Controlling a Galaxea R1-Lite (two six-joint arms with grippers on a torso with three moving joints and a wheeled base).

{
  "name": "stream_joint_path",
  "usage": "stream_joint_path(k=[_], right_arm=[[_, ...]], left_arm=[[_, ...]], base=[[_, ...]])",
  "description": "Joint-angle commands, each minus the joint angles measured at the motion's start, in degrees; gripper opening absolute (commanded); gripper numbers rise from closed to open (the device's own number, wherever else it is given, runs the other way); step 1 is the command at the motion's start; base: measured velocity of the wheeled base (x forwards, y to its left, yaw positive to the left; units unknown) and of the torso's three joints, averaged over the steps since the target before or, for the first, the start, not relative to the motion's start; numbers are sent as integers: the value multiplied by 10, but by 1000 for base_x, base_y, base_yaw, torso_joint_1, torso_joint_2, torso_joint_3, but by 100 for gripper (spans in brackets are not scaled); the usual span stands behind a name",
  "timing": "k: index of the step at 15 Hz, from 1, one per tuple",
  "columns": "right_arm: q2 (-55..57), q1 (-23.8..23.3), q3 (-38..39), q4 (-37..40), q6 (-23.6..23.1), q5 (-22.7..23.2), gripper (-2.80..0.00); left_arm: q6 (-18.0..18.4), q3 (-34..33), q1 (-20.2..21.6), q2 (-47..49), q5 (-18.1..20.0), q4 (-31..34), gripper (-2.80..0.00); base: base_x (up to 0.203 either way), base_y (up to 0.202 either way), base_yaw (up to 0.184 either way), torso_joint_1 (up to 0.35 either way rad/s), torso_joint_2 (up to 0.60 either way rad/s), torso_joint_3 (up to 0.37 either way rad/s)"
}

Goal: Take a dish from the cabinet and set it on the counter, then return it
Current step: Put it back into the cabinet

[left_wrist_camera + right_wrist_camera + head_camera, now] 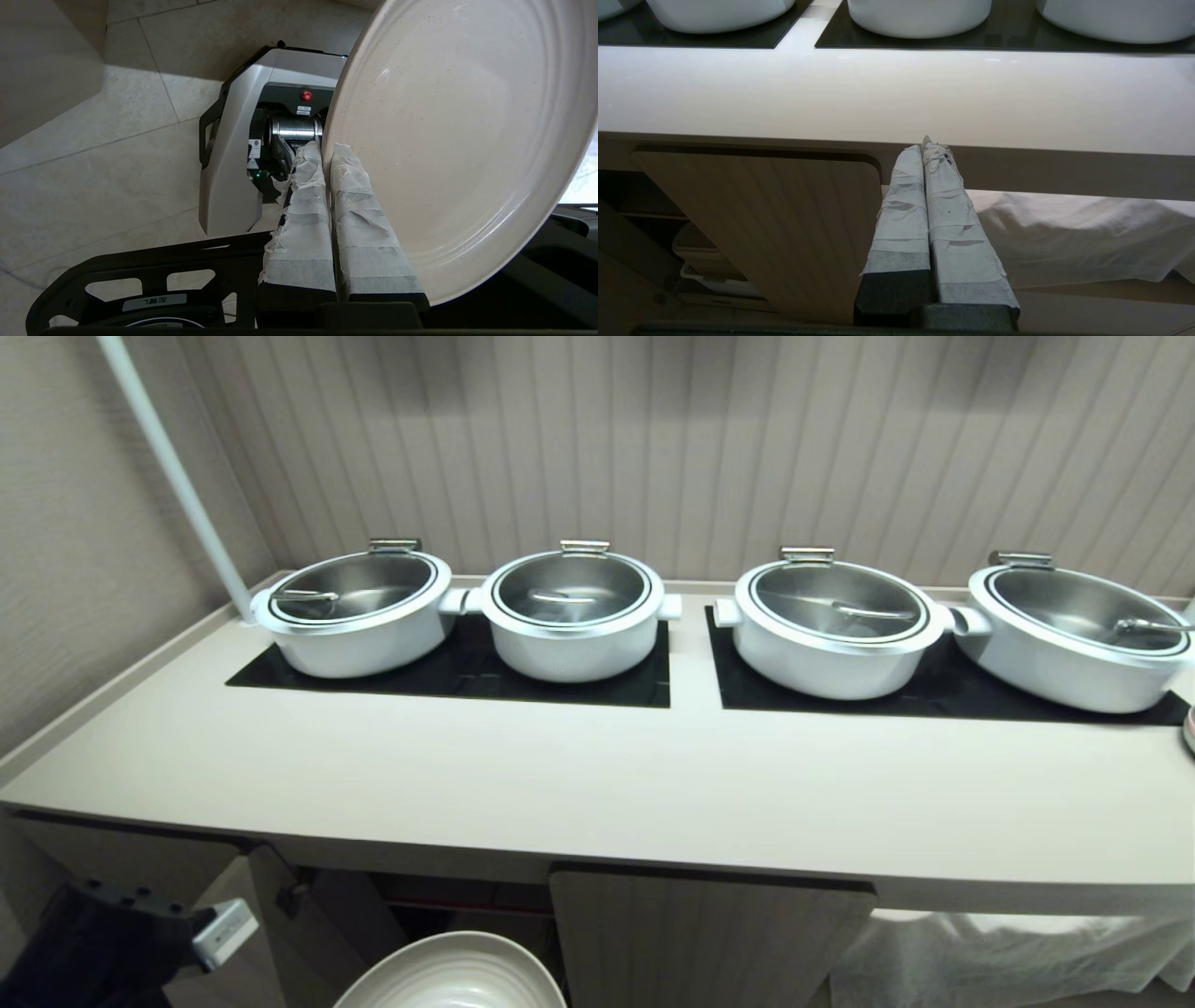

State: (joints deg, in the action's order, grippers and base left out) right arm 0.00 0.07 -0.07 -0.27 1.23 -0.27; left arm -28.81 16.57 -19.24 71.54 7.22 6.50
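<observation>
One dish [458, 140] pinched in left end effector [327, 151], below counter [560, 775]

Four white lidded pots [569, 616] with steel-and-glass lids sit in a row on two black panels [467, 677], all well beyond and above the left claw, with a white cloth [1008, 957] hanging far to its right under the worktop.
</observation>
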Motion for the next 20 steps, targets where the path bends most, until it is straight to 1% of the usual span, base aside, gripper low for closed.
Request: stream_joint_path(k=[1,8,20], right_arm=[[0,0,0,0,0,0,-280],[1,0,1,0,1,0,-280],[1,0,0,0,4,0,-280]], left_arm=[[-3,2,0,-1,1,0,-280],[-4,0,0,0,2,0,-280],[-5,0,1,0,3,1,-280]], base=[[0,0,0,0,0,0],[0,0,0,-35,73,43],[0,0,0,-75,163,79]])
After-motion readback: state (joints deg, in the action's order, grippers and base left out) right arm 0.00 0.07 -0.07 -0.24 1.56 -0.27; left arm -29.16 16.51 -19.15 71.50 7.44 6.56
